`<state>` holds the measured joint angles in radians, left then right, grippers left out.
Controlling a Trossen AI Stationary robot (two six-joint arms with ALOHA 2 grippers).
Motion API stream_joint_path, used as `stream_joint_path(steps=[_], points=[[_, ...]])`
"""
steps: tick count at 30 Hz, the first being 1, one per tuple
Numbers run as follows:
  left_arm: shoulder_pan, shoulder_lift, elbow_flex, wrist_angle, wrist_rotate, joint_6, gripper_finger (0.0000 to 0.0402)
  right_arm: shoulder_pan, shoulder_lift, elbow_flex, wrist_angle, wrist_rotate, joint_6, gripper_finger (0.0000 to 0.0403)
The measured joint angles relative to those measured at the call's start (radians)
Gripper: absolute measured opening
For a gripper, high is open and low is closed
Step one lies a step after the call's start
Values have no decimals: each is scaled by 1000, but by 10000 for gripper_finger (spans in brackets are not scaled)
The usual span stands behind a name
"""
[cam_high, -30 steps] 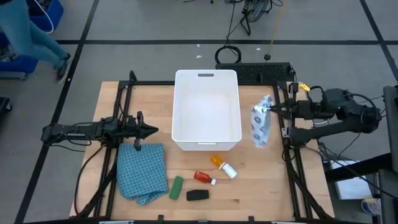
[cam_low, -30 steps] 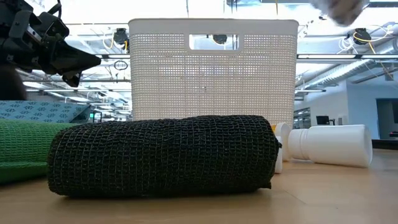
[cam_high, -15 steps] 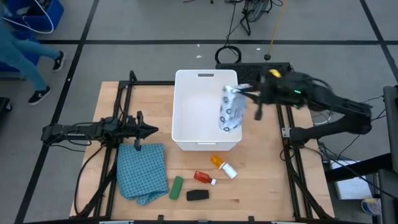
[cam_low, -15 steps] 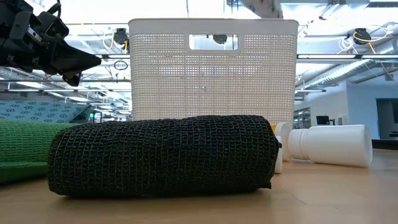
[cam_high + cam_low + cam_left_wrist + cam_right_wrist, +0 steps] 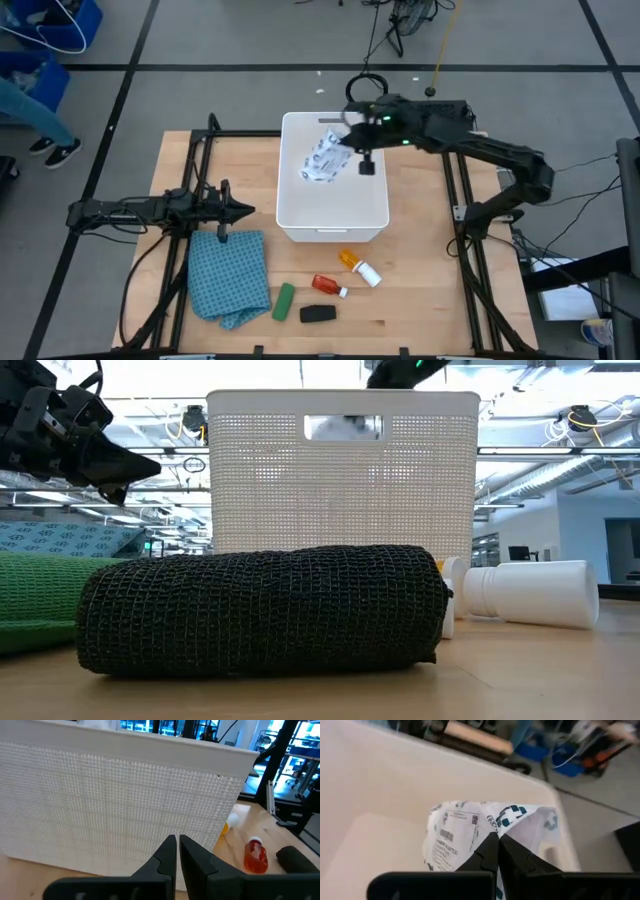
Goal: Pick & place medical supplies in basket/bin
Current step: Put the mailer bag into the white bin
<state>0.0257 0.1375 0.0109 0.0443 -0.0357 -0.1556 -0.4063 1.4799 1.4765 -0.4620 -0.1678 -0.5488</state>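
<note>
My right gripper (image 5: 347, 140) is shut on the flat white printed packet (image 5: 322, 157) over the far part of the white tub (image 5: 283, 180). The packet also shows through the tub's handle slot in the low view (image 5: 345, 427). My left gripper (image 5: 248, 210) is shut and empty, left of the tub. The orange pill bottle (image 5: 358, 267), the red-and-white tube (image 5: 328, 285), the green piece (image 5: 284, 302) and the black piece (image 5: 318, 314) lie on their sides on the table, near of the tub. My right gripper pinches the packet by one end (image 5: 492, 829) between its two fingers. The fingers come from the table's right, slanting down. The packet hangs beyond and below the fingers toward the table's left, crumpled, inside the tub's outline at about rim height.
A blue checked cloth (image 5: 230, 275) lies on the table near of my left gripper. Black frame rails (image 5: 200, 150) run along the table's left and right sides. A person's legs (image 5: 40, 110) show on the floor at far left.
My right gripper has swung from the table's right edge toward the left and far side, carrying the packet. The packet has gone from hanging beside the tub's right wall to hanging over the tub's far part. A person has shifted a little at far left.
</note>
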Motion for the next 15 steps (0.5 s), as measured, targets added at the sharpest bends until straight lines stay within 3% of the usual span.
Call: stream_joint_path(steps=[5,15], points=[[0,0,0,-5,0,-5,24,-12,105,0,7,-100,8,0],[0,0,0,-5,0,-16,24,-80,256,-1,-21,-103,101,0]])
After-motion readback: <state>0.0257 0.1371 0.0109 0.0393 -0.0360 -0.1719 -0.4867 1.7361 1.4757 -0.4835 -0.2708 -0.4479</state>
